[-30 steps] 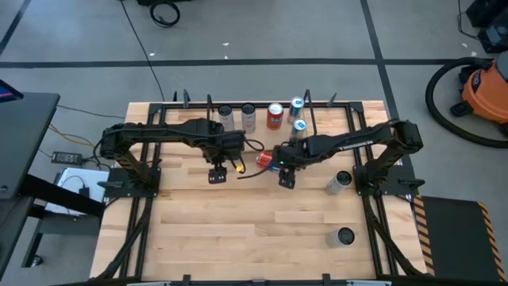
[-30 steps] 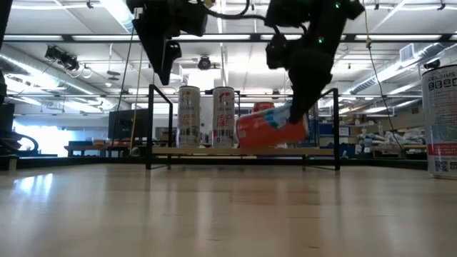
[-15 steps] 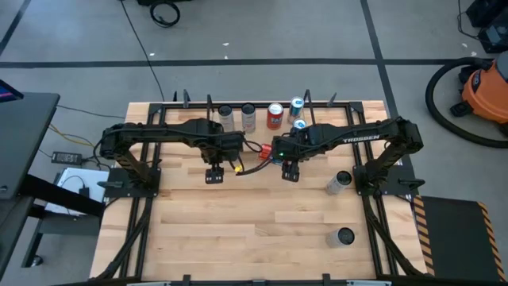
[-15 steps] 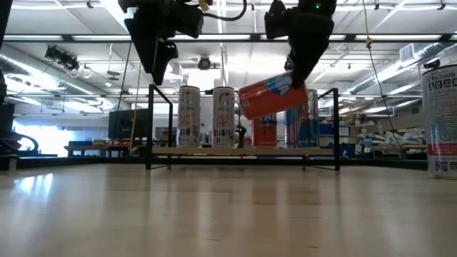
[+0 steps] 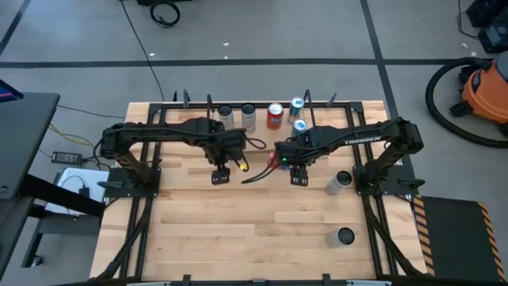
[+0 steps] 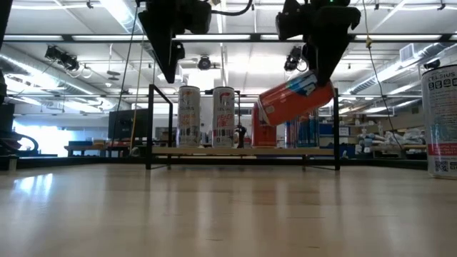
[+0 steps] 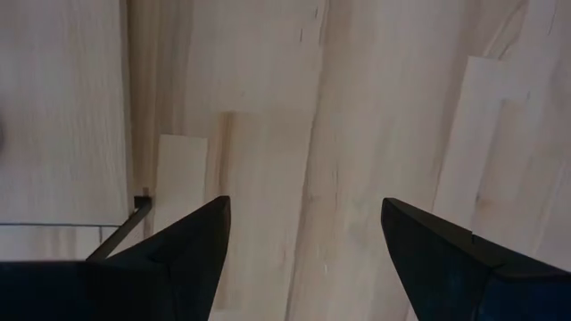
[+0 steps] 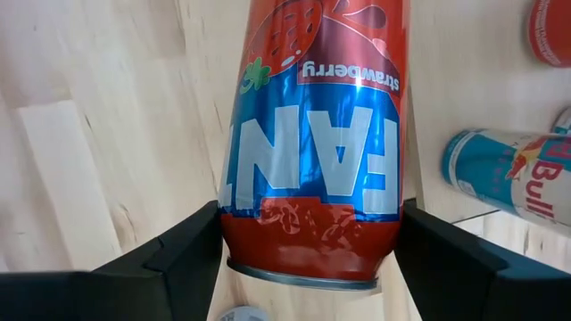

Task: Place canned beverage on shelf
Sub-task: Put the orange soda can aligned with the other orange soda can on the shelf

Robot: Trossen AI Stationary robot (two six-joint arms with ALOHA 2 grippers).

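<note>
The high camera looked straight down over the table (image 5: 238, 230). The low camera sat at tabletop level, facing the shelf (image 6: 243, 151); both views shared it. Each wrist camera looked closely down at the boards.

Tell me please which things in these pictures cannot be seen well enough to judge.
- Held red can: in the high view the right gripper and its arm cover it.
- Shelf: the low view looks along its board edge-on, so free space between the cans cannot be judged.
- Tall can on the table: the low view's right edge cuts it off.
- Left gripper: its wrist view shows only bare table and a corner of the shelf.
</note>
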